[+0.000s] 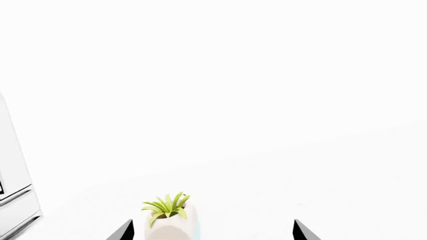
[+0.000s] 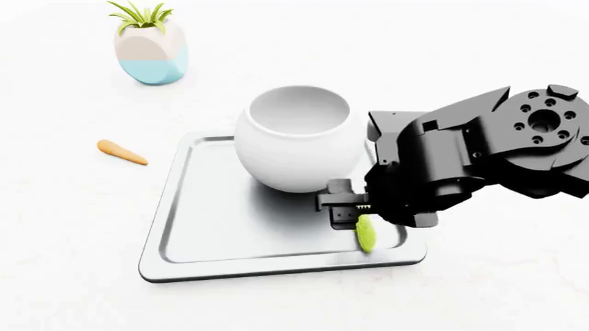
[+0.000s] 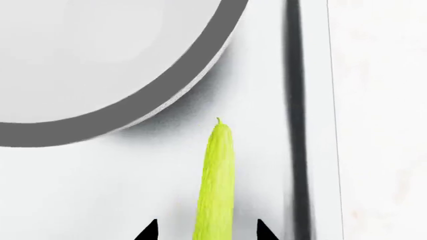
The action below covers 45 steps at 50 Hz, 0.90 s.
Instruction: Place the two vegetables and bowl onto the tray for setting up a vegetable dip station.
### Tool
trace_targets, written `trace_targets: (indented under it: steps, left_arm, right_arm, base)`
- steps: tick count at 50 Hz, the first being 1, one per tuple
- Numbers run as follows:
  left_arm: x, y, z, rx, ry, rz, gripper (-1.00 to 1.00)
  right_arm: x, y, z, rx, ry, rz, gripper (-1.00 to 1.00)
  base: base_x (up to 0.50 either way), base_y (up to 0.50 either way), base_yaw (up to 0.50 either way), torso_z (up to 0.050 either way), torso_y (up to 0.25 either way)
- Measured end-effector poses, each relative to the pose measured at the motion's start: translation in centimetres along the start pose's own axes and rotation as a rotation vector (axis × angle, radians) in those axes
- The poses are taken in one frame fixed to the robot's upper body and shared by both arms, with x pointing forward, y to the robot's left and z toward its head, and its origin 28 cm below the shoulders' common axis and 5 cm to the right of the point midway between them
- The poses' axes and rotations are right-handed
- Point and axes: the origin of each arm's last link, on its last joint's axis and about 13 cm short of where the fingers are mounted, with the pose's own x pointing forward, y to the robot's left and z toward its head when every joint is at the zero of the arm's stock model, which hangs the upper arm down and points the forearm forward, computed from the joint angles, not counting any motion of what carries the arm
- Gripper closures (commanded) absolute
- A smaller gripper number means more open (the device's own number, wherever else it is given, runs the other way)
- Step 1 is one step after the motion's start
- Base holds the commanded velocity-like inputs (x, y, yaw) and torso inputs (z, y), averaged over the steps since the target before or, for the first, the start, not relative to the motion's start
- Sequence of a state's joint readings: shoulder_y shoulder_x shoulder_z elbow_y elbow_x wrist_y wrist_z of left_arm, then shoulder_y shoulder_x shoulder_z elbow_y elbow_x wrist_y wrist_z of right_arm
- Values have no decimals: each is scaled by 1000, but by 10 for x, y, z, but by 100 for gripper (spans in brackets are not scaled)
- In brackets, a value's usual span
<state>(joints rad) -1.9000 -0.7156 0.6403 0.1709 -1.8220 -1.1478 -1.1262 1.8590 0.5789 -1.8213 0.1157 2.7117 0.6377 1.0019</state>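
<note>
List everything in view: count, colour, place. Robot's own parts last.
Tray: one, silver-grey, on the white table in front of the robot.
Bowl: one, white, on the tray's far side.
Cucumber piece: one, yellow-green, on the tray near its right rim, lying between the right claw's fingertips.
Carrot: one, orange, on the table left of the tray.
Potted plant: one, white-and-blue pot with green leaves, far left on the table.
Appliance: one, white, at the left wrist view's edge.
Right claw: black, open, over the tray.
Left claw: black tips apart, facing the potted plant.
</note>
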Motion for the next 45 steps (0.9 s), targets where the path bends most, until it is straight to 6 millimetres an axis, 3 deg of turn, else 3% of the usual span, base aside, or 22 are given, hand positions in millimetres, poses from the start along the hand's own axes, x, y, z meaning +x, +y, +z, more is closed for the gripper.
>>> trace_targets:
  steps: [14, 34, 40, 45]
  left_arm:
    - [0, 0, 1, 2, 1, 1, -100]
    - [0, -3, -1, -13, 21, -10, -100]
    - [-1, -6, -7, -44, 57, -20, -100]
    - [-2, -8, -11, -67, 89, -26, -100]
  right_arm:
    - [-19, -7, -3, 5, -26, 0, -100]
    - [-90, -35, -32, 51, -129, -54, -100]
    - [-110, -40, -36, 73, -228, -96, -100]
    - [-123, -44, -35, 75, -414, -132, -100]
  base:
    - [0, 0, 0, 0, 0]
    - [0, 0, 0, 0, 0]
    - [0, 0, 0, 0, 0]
    - [0, 0, 0, 0, 0]
